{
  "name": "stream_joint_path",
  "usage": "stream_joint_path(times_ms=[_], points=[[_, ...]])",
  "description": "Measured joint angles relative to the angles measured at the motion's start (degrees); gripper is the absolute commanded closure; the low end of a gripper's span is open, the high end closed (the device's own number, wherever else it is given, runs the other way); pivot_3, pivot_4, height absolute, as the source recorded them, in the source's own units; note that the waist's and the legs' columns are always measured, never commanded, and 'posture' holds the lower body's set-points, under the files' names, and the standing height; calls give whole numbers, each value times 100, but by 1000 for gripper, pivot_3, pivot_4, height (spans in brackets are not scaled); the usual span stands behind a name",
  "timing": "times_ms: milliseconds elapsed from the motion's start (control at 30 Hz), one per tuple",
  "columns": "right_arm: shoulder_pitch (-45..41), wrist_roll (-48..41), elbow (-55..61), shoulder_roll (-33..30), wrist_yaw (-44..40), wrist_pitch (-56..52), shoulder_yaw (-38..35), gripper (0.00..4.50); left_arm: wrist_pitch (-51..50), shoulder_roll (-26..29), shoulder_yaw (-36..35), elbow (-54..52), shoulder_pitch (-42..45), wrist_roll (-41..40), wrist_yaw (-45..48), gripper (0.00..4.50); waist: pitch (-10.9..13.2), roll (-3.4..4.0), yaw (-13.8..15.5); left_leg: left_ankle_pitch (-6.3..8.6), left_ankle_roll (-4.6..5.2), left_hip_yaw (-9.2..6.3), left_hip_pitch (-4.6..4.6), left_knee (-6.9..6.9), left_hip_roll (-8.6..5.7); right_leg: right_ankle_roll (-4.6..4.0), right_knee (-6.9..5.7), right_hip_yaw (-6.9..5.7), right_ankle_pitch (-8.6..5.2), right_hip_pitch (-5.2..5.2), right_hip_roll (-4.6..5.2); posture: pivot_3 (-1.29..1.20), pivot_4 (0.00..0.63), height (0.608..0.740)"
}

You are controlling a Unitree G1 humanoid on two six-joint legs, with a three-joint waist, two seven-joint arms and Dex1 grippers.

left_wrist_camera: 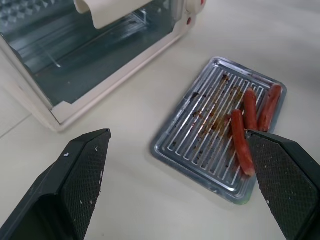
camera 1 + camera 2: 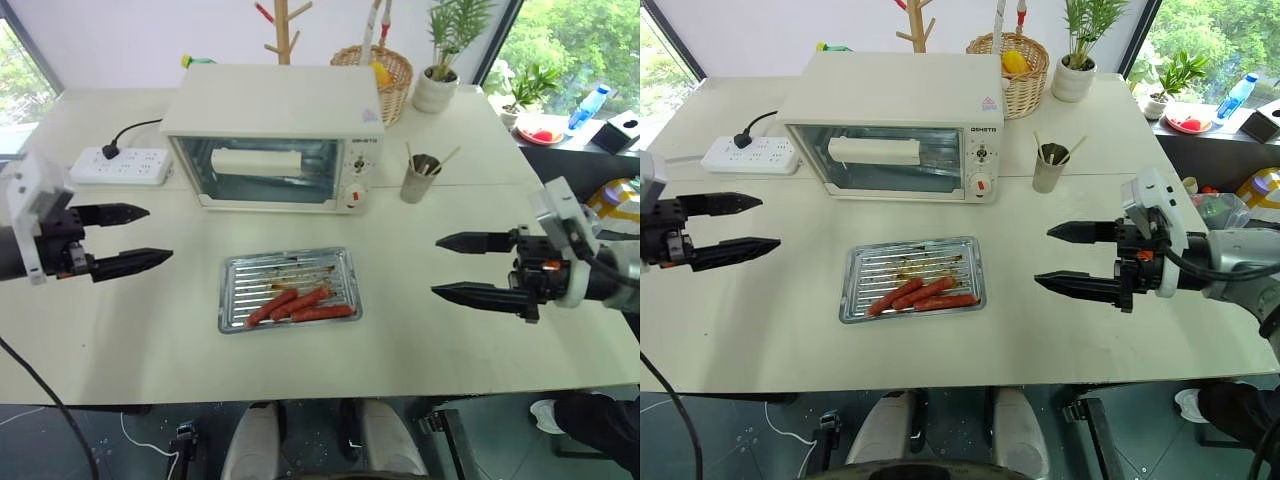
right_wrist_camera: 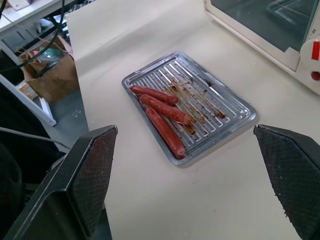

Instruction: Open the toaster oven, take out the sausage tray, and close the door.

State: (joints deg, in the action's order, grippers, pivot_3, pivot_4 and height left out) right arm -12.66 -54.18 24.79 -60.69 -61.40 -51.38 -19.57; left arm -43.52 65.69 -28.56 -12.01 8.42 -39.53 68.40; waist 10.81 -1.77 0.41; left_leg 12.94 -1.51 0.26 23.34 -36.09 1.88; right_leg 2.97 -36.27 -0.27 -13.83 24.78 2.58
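Observation:
The cream toaster oven (image 2: 275, 120) stands at the back of the table with its glass door (image 2: 262, 168) shut and the bar handle (image 2: 258, 161) across it. In front of it, flat on the table, lies the sausage tray (image 2: 290, 288), a ribbed metal tray with three sausages (image 2: 300, 304) along its near side. My left gripper (image 2: 140, 238) hovers open to the left of the tray, holding nothing. To the tray's right my right gripper (image 2: 450, 266) is open and also holds nothing. Both point inward toward the tray.
A white power strip (image 2: 122, 165) with a black plug lies left of the oven. A cup of sticks (image 2: 422, 177) stands to its right. A wicker basket (image 2: 385, 75) and a potted plant (image 2: 440, 75) sit at the back. The table edge (image 2: 300, 400) is near me.

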Motion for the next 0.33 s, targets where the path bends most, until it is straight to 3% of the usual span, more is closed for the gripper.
stream_joint_path(times_ms=[333], points=[[205,789,-35,120,23,662,326,24,49,196,-43,61,-195,34,300,0,0,0,8,0,0,4,2,-3,-2,1,0,1,0,2,2,0,150,740]])
